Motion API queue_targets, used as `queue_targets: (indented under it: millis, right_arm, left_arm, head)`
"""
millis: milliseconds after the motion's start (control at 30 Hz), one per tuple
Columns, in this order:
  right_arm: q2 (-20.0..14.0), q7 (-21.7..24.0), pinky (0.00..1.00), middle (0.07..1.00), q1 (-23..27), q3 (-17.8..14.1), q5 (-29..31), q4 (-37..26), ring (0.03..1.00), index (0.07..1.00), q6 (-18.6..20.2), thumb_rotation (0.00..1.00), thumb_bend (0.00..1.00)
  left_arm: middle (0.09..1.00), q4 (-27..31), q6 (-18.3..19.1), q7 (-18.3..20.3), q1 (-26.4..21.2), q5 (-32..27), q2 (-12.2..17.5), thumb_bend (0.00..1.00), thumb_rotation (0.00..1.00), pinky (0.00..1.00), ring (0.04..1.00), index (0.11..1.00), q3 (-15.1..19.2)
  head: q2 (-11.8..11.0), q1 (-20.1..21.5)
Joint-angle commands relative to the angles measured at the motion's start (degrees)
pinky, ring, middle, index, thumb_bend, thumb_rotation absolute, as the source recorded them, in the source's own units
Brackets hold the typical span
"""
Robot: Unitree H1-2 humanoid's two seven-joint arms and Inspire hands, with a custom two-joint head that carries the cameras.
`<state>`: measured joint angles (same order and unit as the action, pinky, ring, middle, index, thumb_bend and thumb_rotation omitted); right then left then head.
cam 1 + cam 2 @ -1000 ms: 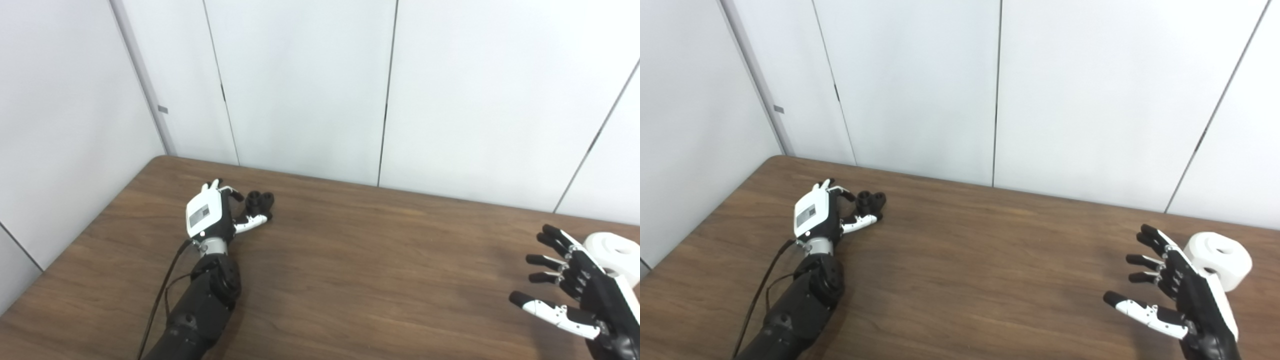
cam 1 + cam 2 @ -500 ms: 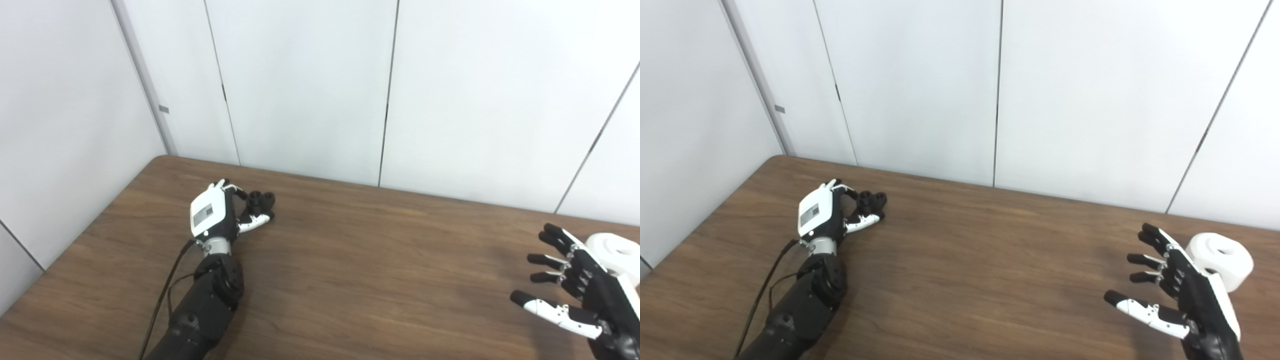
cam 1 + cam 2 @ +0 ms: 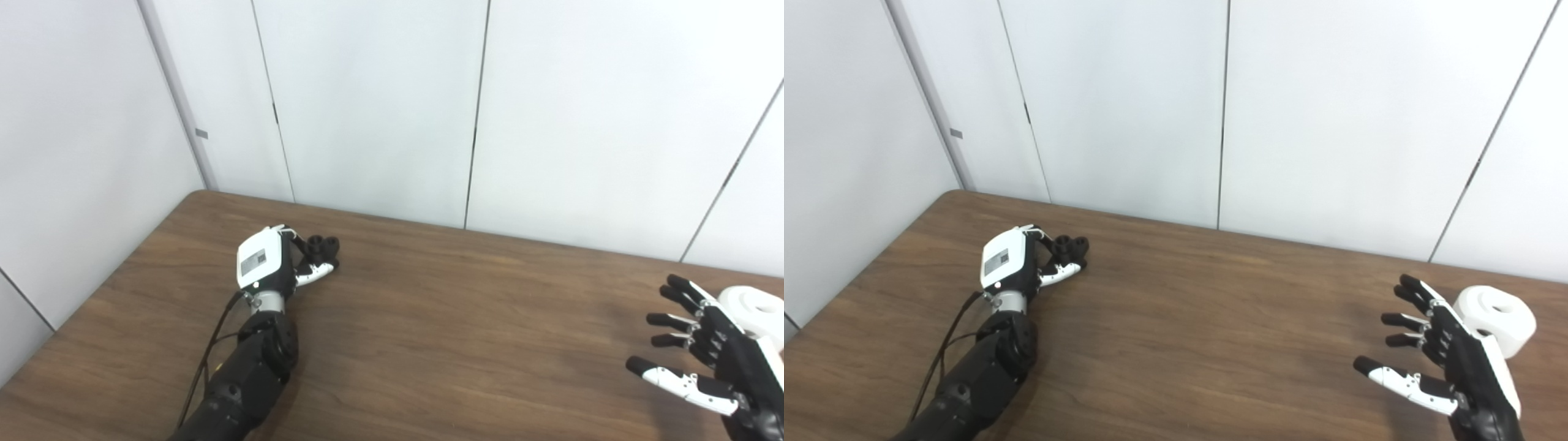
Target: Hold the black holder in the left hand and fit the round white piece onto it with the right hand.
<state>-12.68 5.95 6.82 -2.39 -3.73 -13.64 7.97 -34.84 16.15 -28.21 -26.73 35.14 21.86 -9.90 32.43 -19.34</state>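
Note:
The black holder (image 3: 322, 245) lies on the brown table (image 3: 441, 324) at the back left. My left hand (image 3: 264, 264) is beside it on its left, with curled fingers above it and the white thumb (image 3: 314, 273) just below it. I cannot tell whether the hand touches it. The round white piece (image 3: 1499, 317), a thick ring with a hole, lies at the far right. My right hand (image 3: 1448, 361) is open with fingers spread, just left of the white piece and partly in front of it, holding nothing.
White wall panels (image 3: 380, 104) stand close behind the table's far edge and along its left side. The table's left edge (image 3: 116, 269) runs near my left arm.
My left hand has moved a little right and turned toward the black holder, and its fingers have curled in closer to it. My right hand has barely moved.

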Motion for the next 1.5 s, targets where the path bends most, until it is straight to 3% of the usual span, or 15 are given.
queue_targets:
  millis: [0,167,333,500,667,833,1000,1467]
  right_arm:
    - [-0.65,-0.33,0.6,0.864,2.04,-0.5,0.06,-1.12,0.723,0.871,-2.31,0.0,0.56]
    - [-0.46,-0.52,0.6,0.863,2.39,-0.32,-0.26,-0.59,0.719,0.872,-3.11,0.0,0.57]
    - [-0.58,-0.61,0.59,0.852,2.8,-0.23,-0.62,1.16,0.709,0.866,-5.7,0.0,0.58]
    - [-0.4,-0.85,0.61,0.842,3.2,-0.45,-1.07,2.34,0.705,0.857,-6.15,0.0,0.62]
    - [-0.44,-1.08,0.57,0.833,3.33,-0.38,-1.92,3.4,0.689,0.845,-8.28,0.02,0.63]
    - [-0.22,-1.51,0.55,0.824,3.28,-0.42,-2.73,4.23,0.676,0.838,-9.92,0.1,0.64]
    - [0.12,-2.06,0.54,0.818,3.42,-0.41,-3.07,4.85,0.672,0.831,-10.95,0.15,0.66]
    - [-0.99,-1.53,0.57,0.822,3.51,-0.77,-2.93,3.12,0.683,0.837,-9.57,0.19,0.66]
  left_arm:
    - [0.819,-0.24,1.35,3.07,1.21,1.08,-0.04,0.52,0.06,0.84,0.893,0.479,-1.65]
    - [0.807,1.78,0.21,3.44,2.46,1.27,-0.02,0.52,0.06,0.82,0.866,0.479,-2.5]
    - [0.828,8.09,-8.5,6.08,5.89,-2.49,-0.52,0.52,0.06,0.89,0.908,0.48,-3.06]
    - [0.853,15.37,-17.12,12.01,8.91,-4.83,-1.01,0.52,0.05,0.94,0.92,0.48,-5.53]
    - [0.874,21.71,-20.94,18.56,10.52,-4.67,-1.75,0.52,0.06,0.87,0.929,0.48,-8.76]
    - [0.875,25.56,-23.27,23.04,11.69,-3.34,-2.87,0.52,0.06,0.94,0.937,0.48,-11.72]
    - [0.884,25.91,-26.16,26.78,12.13,-2.68,-3.69,0.52,0.06,0.93,0.944,0.48,-13.82]
    - [0.879,20.86,-32.38,31.54,11.74,-1.66,-4.46,0.52,0.06,0.9,0.931,0.48,-16.99]
  head:
    - [0.03,0.11]
    - [0.14,2.01]
    - [0.32,3.61]
    - [0.72,5.85]
    - [1.16,8.47]
    - [1.77,11.6]
    - [2.37,14.5]
    - [3.12,19.1]
